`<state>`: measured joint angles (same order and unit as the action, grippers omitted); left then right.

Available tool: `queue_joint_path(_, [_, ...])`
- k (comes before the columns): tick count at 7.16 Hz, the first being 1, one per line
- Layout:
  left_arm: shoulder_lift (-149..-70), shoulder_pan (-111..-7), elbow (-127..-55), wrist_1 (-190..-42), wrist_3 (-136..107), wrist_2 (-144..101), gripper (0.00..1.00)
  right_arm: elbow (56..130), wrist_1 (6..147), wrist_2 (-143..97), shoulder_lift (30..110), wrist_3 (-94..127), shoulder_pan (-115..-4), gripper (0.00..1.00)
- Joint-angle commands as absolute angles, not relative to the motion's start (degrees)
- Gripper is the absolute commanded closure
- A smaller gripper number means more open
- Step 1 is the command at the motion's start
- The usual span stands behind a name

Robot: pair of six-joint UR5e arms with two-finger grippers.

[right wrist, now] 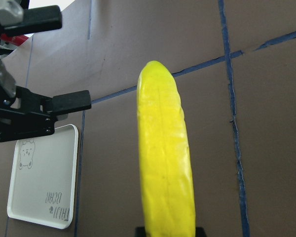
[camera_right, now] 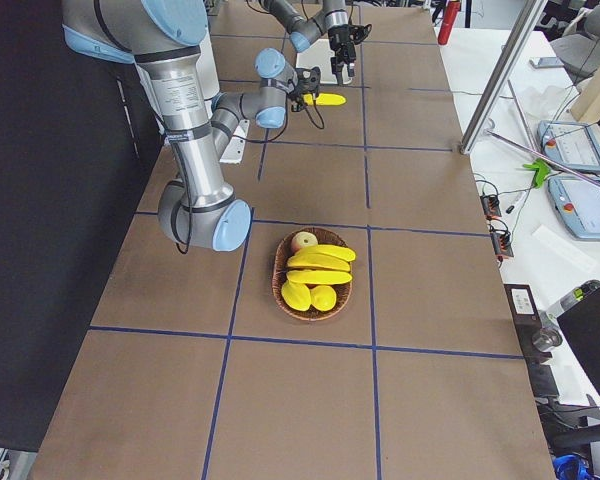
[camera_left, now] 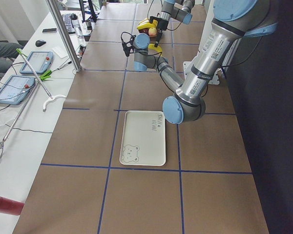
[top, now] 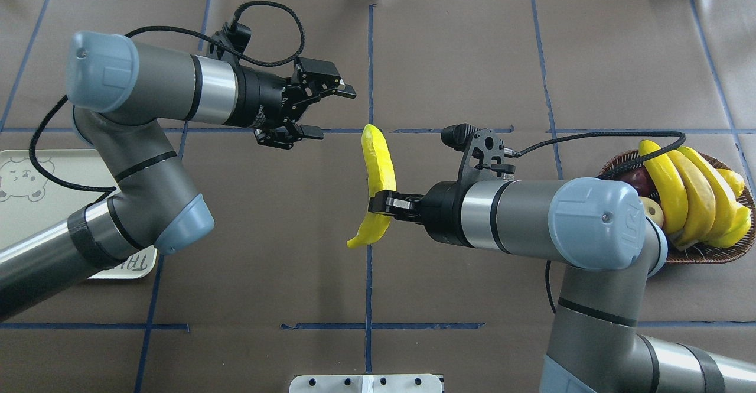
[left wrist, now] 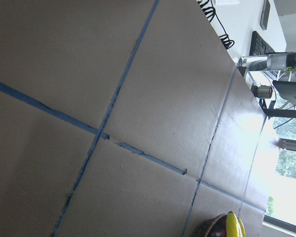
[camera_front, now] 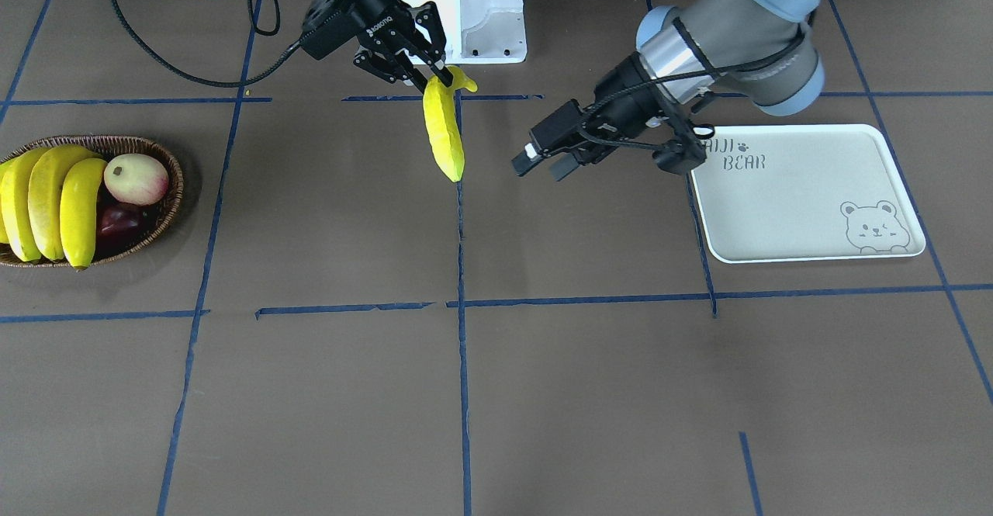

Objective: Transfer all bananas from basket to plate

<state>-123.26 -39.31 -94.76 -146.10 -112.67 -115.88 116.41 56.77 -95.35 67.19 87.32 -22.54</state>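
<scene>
My right gripper is shut on one yellow banana and holds it above the middle of the table; the banana also shows in the front view and fills the right wrist view. My left gripper is open and empty, a short way from the banana's far tip, pointing at it. Three more bananas lie in the wicker basket at the robot's right end. The off-white bear plate lies empty at the left end, partly hidden under the left arm in the overhead view.
A pale pink-blushed apple and a dark red fruit lie in the basket beside the bananas. The white robot base stands at the table's robot side. Blue tape lines cross the brown table.
</scene>
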Motion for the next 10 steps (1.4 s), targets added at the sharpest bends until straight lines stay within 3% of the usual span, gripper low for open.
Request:
queue_joint_path(1, [-124.2, -34.7, -94.6, -146.0, -112.9, -112.8, 0.01, 116.4, 56.7, -95.3, 67.1, 87.4, -22.5, 0.98])
queue_joint_path(4, [-124.8, -30.9, -94.1, -146.2, -112.9, -109.3, 0.03, 116.5, 56.6, -95.4, 67.1, 87.4, -22.6, 0.97])
queue_joint_path(5, [-124.8, -30.8, -94.0, -146.3, -112.9, -109.2, 0.31, 116.5, 56.6, -95.4, 67.1, 87.3, -22.6, 0.97])
queue_joint_path(6, [-124.6, -30.8, -94.0, -146.4, -112.8, -109.2, 0.82, 116.5, 56.6, -95.4, 67.1, 87.3, -22.6, 0.97])
queue_joint_path(7, [-124.5, -30.8, -93.9, -146.4, -112.5, -109.2, 0.98, 116.5, 56.7, -95.5, 67.2, 87.3, -22.6, 0.97])
queue_joint_path(8, [-124.5, -30.8, -93.9, -146.5, -112.6, -109.2, 1.0, 116.6, 56.7, -95.9, 67.3, 87.3, -22.8, 0.71])
queue_joint_path(9, [-124.4, -31.1, -93.9, -146.4, -112.6, -109.2, 1.0, 116.8, 56.8, -95.4, 67.5, 87.4, -22.7, 0.01])
queue_joint_path(10, [-124.4, -31.2, -93.8, -146.3, -112.6, -109.2, 1.0, 117.9, 56.8, -95.9, 67.8, 87.4, -23.1, 0.01])
